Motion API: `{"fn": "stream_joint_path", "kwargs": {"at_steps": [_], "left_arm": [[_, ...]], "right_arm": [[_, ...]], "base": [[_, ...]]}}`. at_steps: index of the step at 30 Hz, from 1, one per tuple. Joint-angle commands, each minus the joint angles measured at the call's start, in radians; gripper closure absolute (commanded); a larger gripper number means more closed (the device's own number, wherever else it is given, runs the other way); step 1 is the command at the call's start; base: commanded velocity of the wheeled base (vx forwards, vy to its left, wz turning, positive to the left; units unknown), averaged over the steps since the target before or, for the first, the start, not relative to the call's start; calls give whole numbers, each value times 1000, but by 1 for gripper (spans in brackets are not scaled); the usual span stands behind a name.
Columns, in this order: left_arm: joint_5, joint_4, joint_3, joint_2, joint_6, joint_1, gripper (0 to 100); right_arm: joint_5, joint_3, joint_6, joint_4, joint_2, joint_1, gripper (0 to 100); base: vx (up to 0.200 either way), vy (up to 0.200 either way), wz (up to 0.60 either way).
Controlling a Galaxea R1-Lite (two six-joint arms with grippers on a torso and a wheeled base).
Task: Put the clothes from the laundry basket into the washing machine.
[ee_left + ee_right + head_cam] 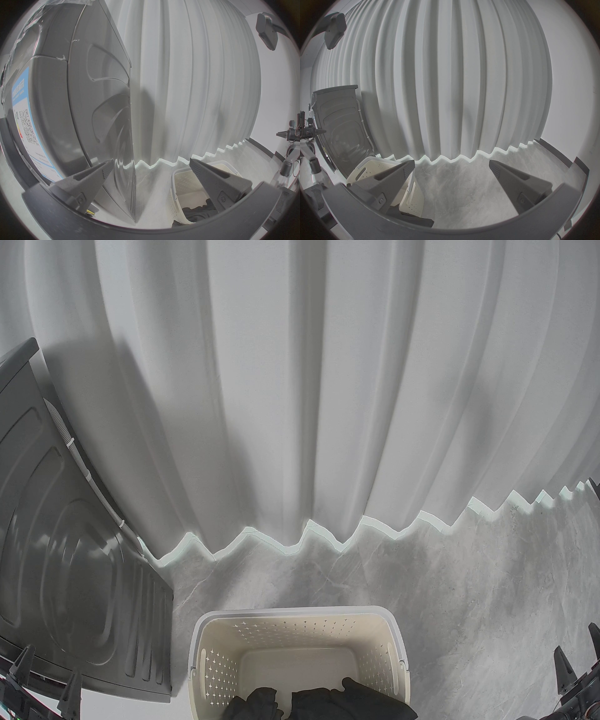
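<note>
while the dark clothes point(350, 705) lie in the laundry basket point(300, 618) beside the washing machine point(69, 590), the left gripper point(151, 162) and right gripper point(451, 162) hang empty with jaws apart, so picking looks unstarted; next, one must reach down onto the heap.

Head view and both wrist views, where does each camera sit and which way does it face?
Head view: on the robot's head, facing forward and down at the laundry basket before a curtain; left gripper and right gripper at lower corners.
Left wrist view: on the left wrist, facing the side of the washing machine past its open gripper.
Right wrist view: on the right wrist, facing curtain and floor past its open gripper.
Shared by all: laundry basket, washing machine, curtain.
</note>
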Motion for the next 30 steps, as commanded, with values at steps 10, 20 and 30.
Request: {"fn": "stream_joint_path", "kwargs": {"at_steps": [10, 20, 30], "left_arm": [[0, 0, 16, -13, 0, 0, 0], [0, 0, 16, -13, 0, -1, 0], [0, 0, 16, -13, 0, 0, 0]], "right_arm": [[0, 18, 0, 0, -16, 1, 0], [0, 16, 0, 0, -16, 1, 0], [0, 16, 0, 0, -16, 1, 0]], "base": [[-200, 0, 0], [-200, 0, 0], [-200, 0, 0]]}}
